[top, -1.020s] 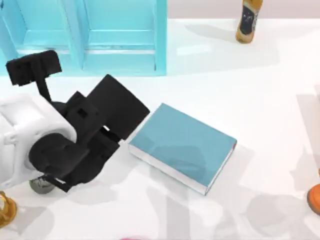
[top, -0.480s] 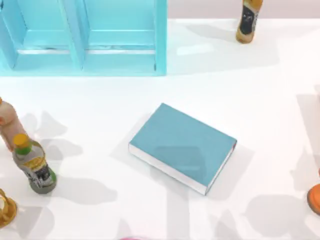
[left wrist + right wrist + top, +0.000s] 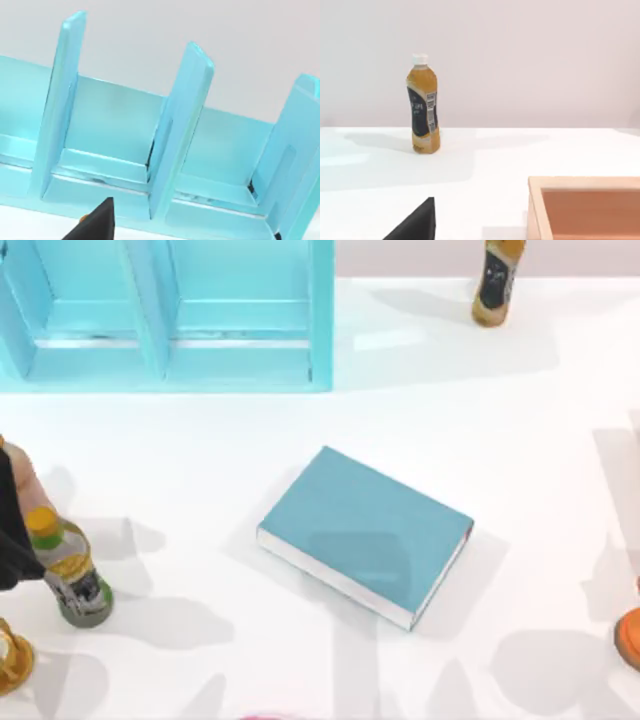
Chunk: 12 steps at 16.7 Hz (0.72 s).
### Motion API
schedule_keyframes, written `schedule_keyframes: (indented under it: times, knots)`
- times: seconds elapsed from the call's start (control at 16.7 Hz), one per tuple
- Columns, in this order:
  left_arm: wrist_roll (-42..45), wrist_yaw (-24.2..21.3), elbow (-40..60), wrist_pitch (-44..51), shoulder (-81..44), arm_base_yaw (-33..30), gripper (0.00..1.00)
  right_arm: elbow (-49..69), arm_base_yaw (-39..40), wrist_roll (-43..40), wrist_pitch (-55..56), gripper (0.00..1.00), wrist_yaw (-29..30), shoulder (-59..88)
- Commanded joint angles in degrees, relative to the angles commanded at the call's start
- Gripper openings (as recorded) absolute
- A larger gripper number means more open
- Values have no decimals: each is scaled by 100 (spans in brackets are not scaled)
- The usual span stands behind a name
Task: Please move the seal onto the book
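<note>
Around the book [image 3: 364,534], which lies flat and skewed at the middle of the desk [image 3: 520,430], bare white surface opens on every side. Behind the book to the left stands a light-blue shelf unit [image 3: 170,315], its compartments bare in both the top and left wrist views. Well to the book's left stands a green-labelled bottle [image 3: 70,570], with a dark piece of the left arm [image 3: 12,530] at the desk's edge; whether its claw is clenched or released, I cannot tell. Far behind the book to the right stands an amber bottle [image 3: 423,104]. The right wrist view adds a wooden box [image 3: 585,207] whose contents cannot be made out.
</note>
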State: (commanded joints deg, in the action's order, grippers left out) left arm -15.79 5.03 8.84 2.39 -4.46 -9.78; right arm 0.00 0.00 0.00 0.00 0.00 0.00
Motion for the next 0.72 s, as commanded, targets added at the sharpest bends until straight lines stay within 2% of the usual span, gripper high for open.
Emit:
schedule_keyframes:
  times: [0.18,0.3,0.72]
  knots:
    - [1039,-375,-569,-176,305,548,100,0,0,0,0,100,0,0]
    - [1422,-472,-792,-224,405,838,100,0,0,0,0,100,0,0]
    - [1579,-502,-884,-240,446,978,100,0,0,0,0,100,0,0]
